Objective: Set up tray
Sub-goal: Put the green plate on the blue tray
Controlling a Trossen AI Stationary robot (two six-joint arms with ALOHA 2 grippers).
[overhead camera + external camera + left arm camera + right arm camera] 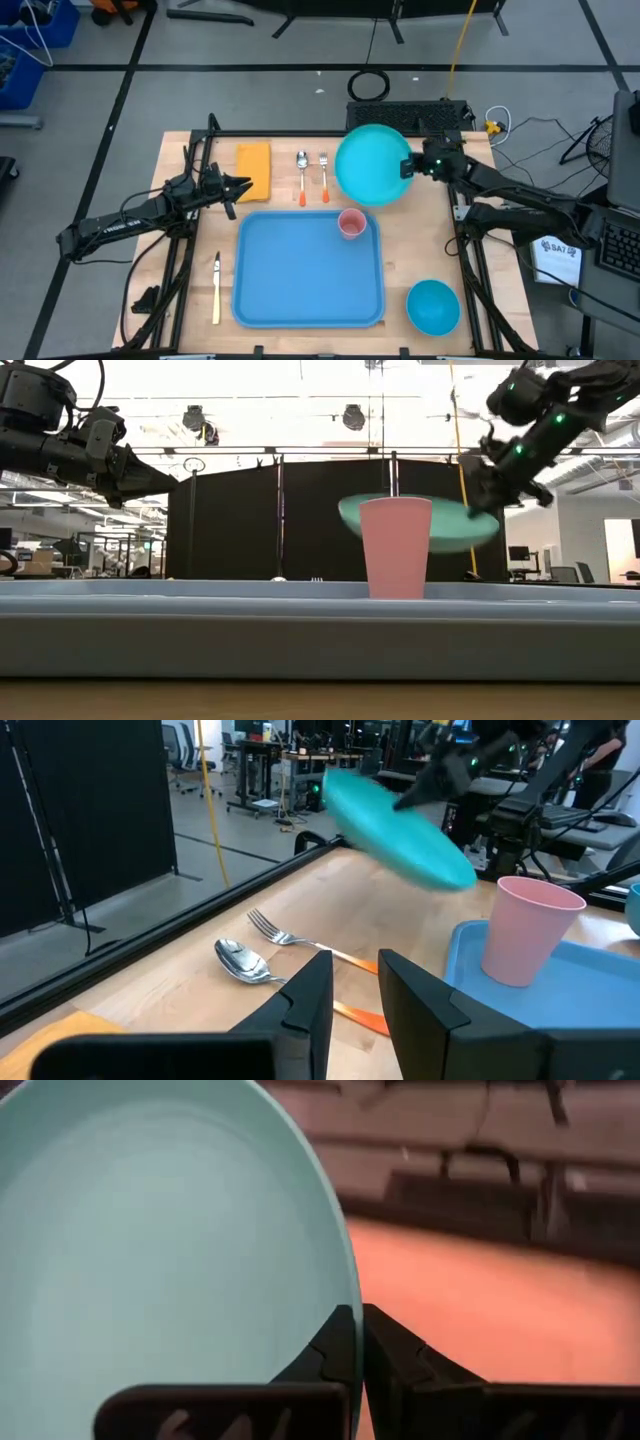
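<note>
The teal plate is pinched by its rim in the right gripper, fingers clamped, lifted beyond the tray; such a thin edge hold could slip. The left gripper waits, fingers slightly apart.

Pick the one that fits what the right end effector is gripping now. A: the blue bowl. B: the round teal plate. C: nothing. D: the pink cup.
B: the right end effector is shut on the rim of the teal plate, which the low view shows lifted behind the pink cup standing on the tray; the blue bowl sits apart on the table.
</note>
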